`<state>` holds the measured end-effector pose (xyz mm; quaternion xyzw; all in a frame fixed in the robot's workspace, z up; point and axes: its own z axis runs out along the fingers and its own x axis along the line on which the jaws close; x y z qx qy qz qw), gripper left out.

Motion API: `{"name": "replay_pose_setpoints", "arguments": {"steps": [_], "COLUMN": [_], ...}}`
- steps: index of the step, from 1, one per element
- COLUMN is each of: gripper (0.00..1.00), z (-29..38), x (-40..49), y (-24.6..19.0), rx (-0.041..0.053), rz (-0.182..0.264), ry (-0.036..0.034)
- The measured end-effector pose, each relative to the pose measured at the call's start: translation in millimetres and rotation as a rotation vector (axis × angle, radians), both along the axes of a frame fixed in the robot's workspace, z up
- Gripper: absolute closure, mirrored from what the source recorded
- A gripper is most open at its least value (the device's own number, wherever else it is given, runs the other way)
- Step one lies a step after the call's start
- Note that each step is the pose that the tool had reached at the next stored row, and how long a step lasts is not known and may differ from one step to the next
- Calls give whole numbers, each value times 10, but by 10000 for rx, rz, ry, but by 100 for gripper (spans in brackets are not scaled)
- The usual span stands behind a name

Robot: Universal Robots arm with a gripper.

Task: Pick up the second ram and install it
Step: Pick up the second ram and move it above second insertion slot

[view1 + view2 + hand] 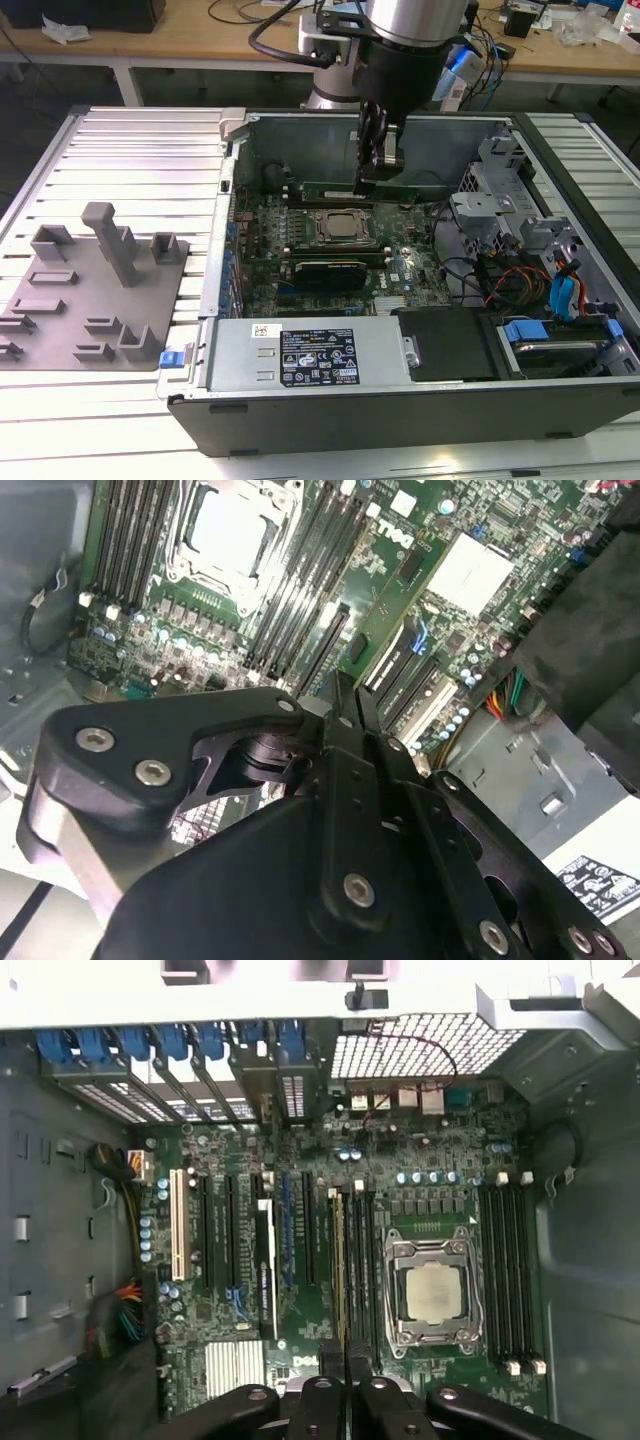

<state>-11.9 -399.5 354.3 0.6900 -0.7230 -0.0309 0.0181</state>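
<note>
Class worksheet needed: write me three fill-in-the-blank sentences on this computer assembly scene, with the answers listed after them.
1. The gripper hangs over the ___ inside the open computer case.
2. In the exterior view, the grey fixture plate lies on that view's ___ of the case.
3. The second ram at the gripper's tip is ___ in colour.
Answers: motherboard; left; green.

The grey power supply point(235, 360) carries 1 large label point(316, 358) (white print and small marks on black), too fine to read in the exterior view. Just beside it sits 1 small white sticker point(267, 331) with a red mark, equally illegible. The motherboard point(300, 1150) bears short white logo lettering point(300, 1362) in the first wrist view. In the second wrist view, 1 black label point(598, 880) shows white pictograms, with no legible words
</note>
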Motion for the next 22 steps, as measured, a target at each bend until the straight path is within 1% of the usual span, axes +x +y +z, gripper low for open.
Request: {"name": "replay_pose_setpoints", "arguments": {"steps": [1, 3, 6, 8, 10, 11, 12, 22], "gripper": [87, 87, 87, 87, 87, 87, 87, 87], "z": [-17, -35, -86, -109, -125, -152, -163, -168], "x": [27, 68, 167, 201, 217, 235, 242, 243], "y": [24, 47, 107, 127, 137, 148, 152, 152], "rx": [1, -1, -7, -9, -9, -11, -12, -11], "rz": [0, 0, 0, 0, 1, 0, 0, 0], "ry": [3, 10, 21, 22, 23, 25, 26, 24]}}
